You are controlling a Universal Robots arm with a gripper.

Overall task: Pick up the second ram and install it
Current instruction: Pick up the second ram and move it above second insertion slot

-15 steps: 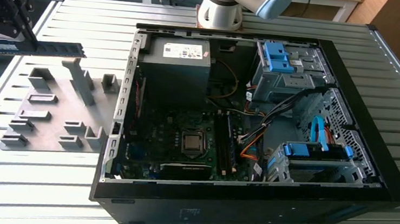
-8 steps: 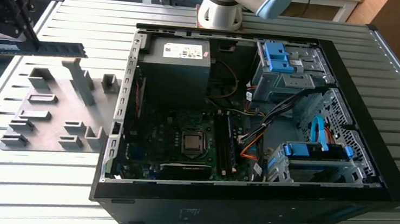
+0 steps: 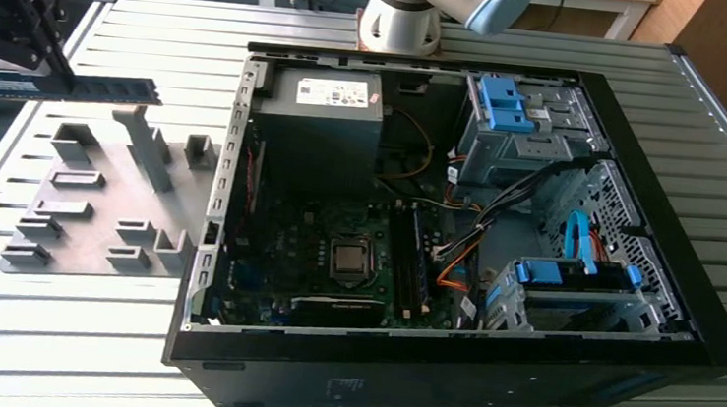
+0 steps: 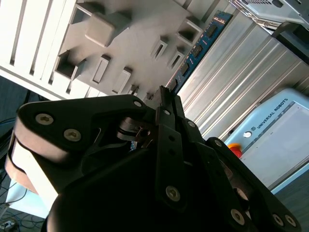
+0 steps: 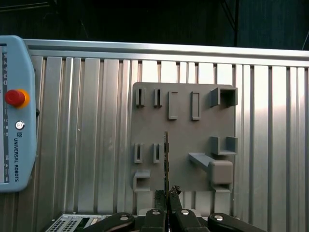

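The ram [image 3: 110,89] hangs in the air, level, with its flat face toward the exterior camera. It is above the far end of the tray [image 3: 92,219], without touching it, and at the exterior view's left of the case [image 3: 454,374]. We see its blue-green board, a row of black chips and a pale label near the end that points away from the case.

The gripper [image 3: 60,76] comes down on the ram from above. Its fingers are closed on the board at about the middle of its length.

In the second wrist view the ram [image 4: 197,50] runs out from the tip of the gripper [image 4: 164,94], along the edge of the tray [image 4: 130,19] and over the metal slats. In the first wrist view the ram [image 5: 166,154] shows edge-on, as a thin dark line over the tray [image 5: 181,140]. There the gripper [image 5: 166,197] pinches it from both sides.

The grey tray, with its slots and brackets, lies flat on the table [image 3: 49,334], just beside the case. The case lies on its side with the cover off. Inside we see the motherboard [image 3: 319,259], the power supply [image 3: 318,121], blue clips [image 3: 505,102] and some orange and black cables.

The arm base [image 3: 399,19] stands on the table behind the case. A pale blue pendant [image 5: 14,145] with a red button [image 5: 13,98] lies on the table, near the tray but apart from it.
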